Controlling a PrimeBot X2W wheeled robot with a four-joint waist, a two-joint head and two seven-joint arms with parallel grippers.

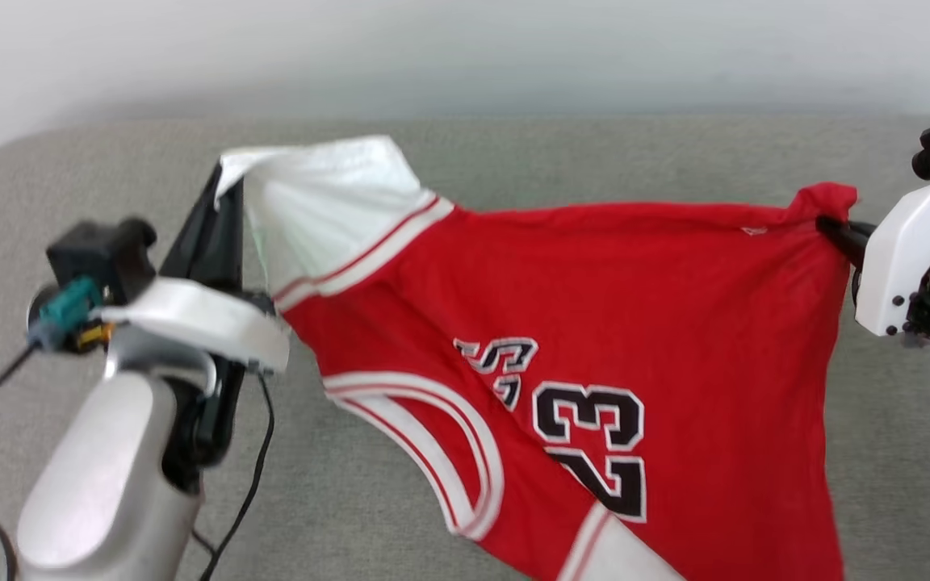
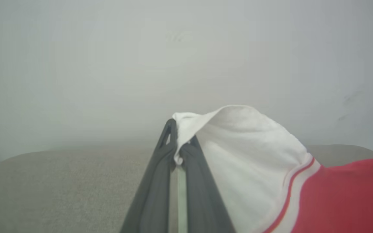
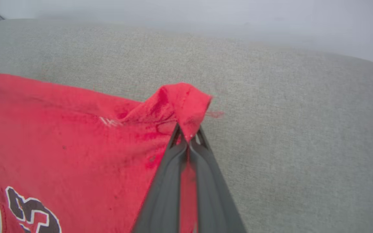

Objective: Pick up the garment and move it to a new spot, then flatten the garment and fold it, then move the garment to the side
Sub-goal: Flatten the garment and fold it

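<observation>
The garment (image 1: 610,323), a bright red T-shirt with white sleeves, stripe trim and black-white "23" patches, hangs stretched between both arms above the grey cushion. My left gripper (image 1: 221,190) is shut on the edge of a white sleeve (image 2: 238,152) at the upper left, and its fingertips (image 2: 173,136) pinch the white fabric. At the far right my right gripper (image 1: 828,227) is shut on a bunched red corner (image 3: 181,103). From that taut top edge the shirt slopes down toward the bottom of the head view, the second white sleeve (image 1: 626,557) at its lower edge.
A grey upholstered surface (image 1: 513,153) spreads under everything, with a pale wall (image 1: 465,48) behind it. Black cables (image 1: 251,484) trail from the left arm at the lower left. Bare cushion shows left of the shirt and at the far right (image 3: 303,145).
</observation>
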